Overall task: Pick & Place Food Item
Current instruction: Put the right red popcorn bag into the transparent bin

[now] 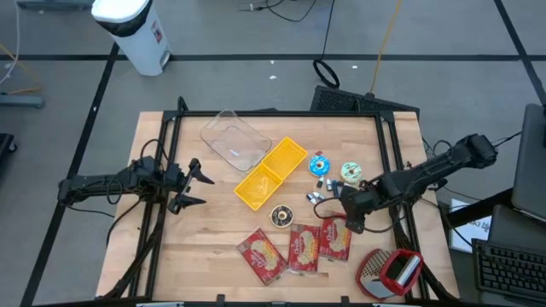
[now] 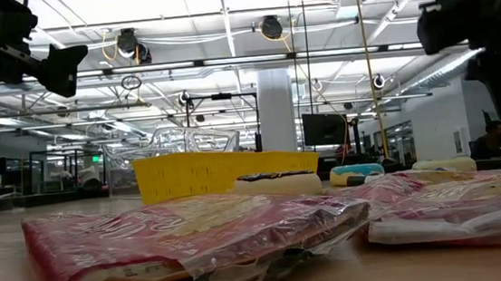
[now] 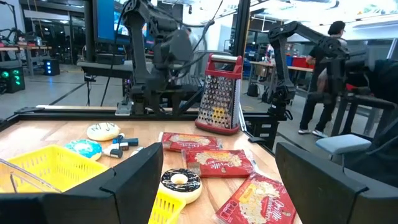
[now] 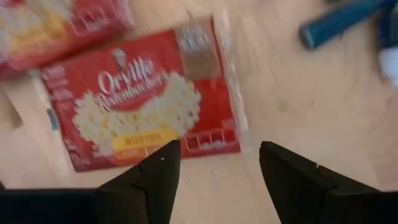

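Fingers of my right gripper stand apart, empty, above a popcorn packet; nothing picked yet, yellow basket empty.

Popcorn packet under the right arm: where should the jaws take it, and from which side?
From above. The popcorn packet lies flat on the table, so I'd pinch across a long edge or its crinkled end seam. The right gripper, jaws open, already points down just beside it.
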Robot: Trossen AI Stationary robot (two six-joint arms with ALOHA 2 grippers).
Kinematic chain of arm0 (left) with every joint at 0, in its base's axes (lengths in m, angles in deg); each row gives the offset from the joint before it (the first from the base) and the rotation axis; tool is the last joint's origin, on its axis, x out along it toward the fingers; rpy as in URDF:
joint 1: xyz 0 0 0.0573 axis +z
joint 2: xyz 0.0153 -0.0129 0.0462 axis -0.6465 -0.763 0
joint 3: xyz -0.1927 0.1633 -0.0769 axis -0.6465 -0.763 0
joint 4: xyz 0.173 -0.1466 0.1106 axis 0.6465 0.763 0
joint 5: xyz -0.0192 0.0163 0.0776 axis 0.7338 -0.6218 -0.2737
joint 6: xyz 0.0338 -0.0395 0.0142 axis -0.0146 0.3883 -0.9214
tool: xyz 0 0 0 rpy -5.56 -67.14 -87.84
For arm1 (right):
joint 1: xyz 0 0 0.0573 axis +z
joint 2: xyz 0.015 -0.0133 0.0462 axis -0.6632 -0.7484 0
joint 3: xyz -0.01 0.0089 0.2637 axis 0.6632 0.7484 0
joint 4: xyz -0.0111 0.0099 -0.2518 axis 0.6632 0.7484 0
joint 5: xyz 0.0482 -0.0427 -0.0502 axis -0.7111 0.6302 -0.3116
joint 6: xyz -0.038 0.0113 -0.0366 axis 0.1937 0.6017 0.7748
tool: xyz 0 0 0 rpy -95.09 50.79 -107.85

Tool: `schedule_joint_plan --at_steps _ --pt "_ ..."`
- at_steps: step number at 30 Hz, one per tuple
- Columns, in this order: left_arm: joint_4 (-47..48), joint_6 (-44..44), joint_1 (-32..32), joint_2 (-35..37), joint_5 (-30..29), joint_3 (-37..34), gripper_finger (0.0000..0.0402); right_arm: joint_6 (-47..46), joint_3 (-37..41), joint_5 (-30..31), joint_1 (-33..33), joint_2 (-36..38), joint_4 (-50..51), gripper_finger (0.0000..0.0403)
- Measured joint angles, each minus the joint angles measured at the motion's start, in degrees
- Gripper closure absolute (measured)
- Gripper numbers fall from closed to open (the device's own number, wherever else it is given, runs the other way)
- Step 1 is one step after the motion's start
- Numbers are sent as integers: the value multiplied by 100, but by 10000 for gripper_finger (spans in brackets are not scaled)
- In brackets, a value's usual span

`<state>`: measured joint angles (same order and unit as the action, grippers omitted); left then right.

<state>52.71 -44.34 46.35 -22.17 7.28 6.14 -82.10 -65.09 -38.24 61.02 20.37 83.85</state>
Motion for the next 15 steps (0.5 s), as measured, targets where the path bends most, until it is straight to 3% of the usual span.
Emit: schedule_joint_plan --at_steps 7,15 --pt "1 0 0 0 0 -1 92 85 603 -42 -353 69 -214 196" --pt "0 -1 -1 0 0 -1 92 357 1607 -248 -393 71 -2169 200"
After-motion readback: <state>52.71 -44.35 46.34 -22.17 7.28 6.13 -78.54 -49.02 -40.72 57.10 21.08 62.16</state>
